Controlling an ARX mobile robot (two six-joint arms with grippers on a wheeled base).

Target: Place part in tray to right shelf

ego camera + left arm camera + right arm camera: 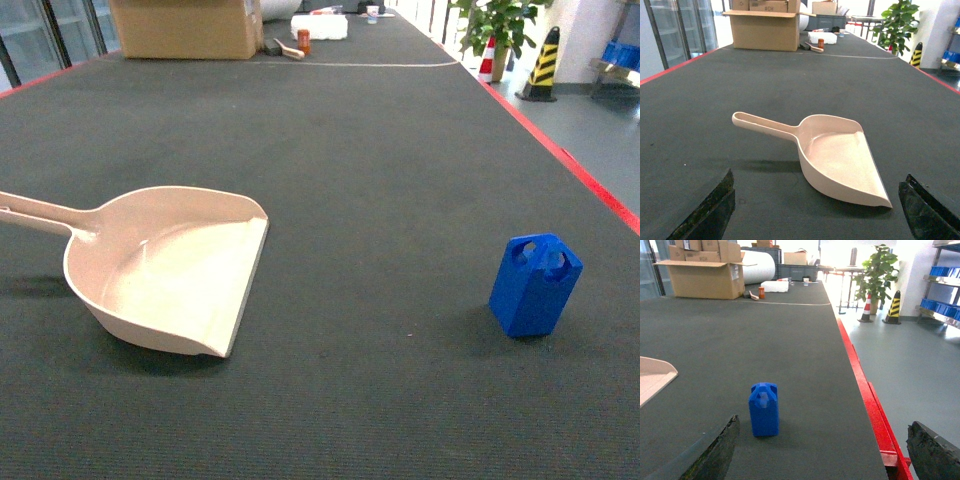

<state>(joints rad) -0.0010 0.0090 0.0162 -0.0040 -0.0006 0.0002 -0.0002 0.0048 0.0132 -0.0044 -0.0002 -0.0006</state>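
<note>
Since neither hand has made contact, the task stands at its first step: the blue part (535, 285) stands upright on the dark bench (380, 150), well apart from the beige tray (170, 275), which lies to its left with its flat lip facing the part and its handle pointing away from it. The tray is empty.

Risks from this state:
- The part is tall for its footprint. A finger striking one face before the other could tip or spin it.
- The part sits nearer the red bench edge (860, 375) than the tray does; a push rightward could send it toward that edge.
- The tray rests loosely on the bench. Dropping the part onto its lip could slide or tilt it.

Pose: the left hand (815, 210) hovers low behind the tray, fingers spread wide, holding nothing. The right hand (822, 450) hovers low behind the part, fingers likewise spread and empty, with the part slightly left of centre between them.
</note>
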